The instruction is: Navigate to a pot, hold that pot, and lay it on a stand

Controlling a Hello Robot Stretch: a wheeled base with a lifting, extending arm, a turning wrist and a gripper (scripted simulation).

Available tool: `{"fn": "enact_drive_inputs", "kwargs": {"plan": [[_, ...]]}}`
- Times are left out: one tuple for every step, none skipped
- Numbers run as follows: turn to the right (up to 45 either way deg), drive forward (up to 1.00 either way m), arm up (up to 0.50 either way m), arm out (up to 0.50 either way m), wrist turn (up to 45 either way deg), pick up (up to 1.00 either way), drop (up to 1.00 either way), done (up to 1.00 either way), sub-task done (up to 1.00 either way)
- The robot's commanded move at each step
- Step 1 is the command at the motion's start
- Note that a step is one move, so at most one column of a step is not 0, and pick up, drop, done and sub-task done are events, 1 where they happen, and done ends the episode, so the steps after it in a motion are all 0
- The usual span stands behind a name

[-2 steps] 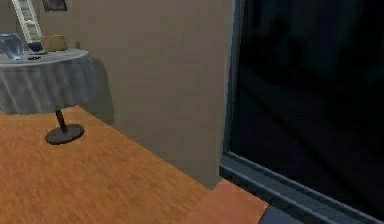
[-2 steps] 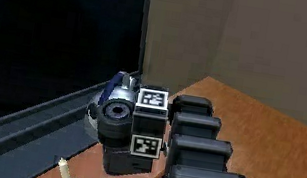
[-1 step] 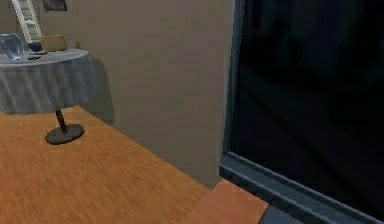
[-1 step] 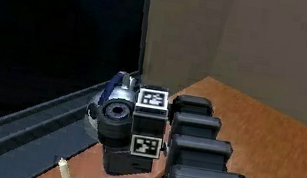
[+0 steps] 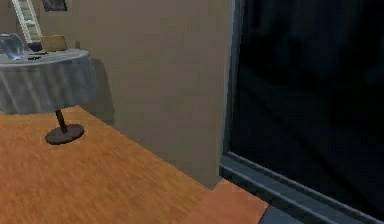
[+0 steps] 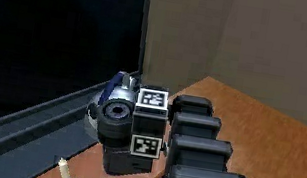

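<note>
In the arm side view the arm [image 6: 201, 160] rises as a dark stepped bar from the bottom edge, and at its far end sit the two white marker squares [image 6: 152, 99]. Left of them is the gripper [image 6: 111, 131] with its dark body. A rounded grey-blue pot [image 6: 115, 110] with a blue handle sticking up hangs at the gripper's far end, clear of the floor, so the claw holds the pot; whether its fingers are released or clenched cannot be told. Behind the pot runs the grey frame [image 6: 35, 125] of a large dark window [image 6: 49, 31], and a beige wall [image 6: 250, 41] meets the window just above the markers. The wooden floor [image 6: 258, 118] shows to the right of the arm. At the bottom edge of this view a thin pale stick [image 6: 62, 172] stands upright, like a candle; what carries it cannot be told. In the forward view a round table [image 5: 45, 85] under a grey cloth stands on a thin post with a dark round foot [image 5: 65, 135] on the orange wooden floor. A clear glass thing [image 5: 8, 47] sits at the table's left edge, a tan box [image 5: 55, 44] at its far edge, and a small dark thing lies between them. The same dark window takes up the right side of this view.
</note>
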Motion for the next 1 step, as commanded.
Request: {"fn": "enact_drive_inputs", "kwargs": {"plan": [[0.0, 0.00, 0.00, 0.00, 0.0, 0.00, 1.00, 0.00, 0.00]]}}
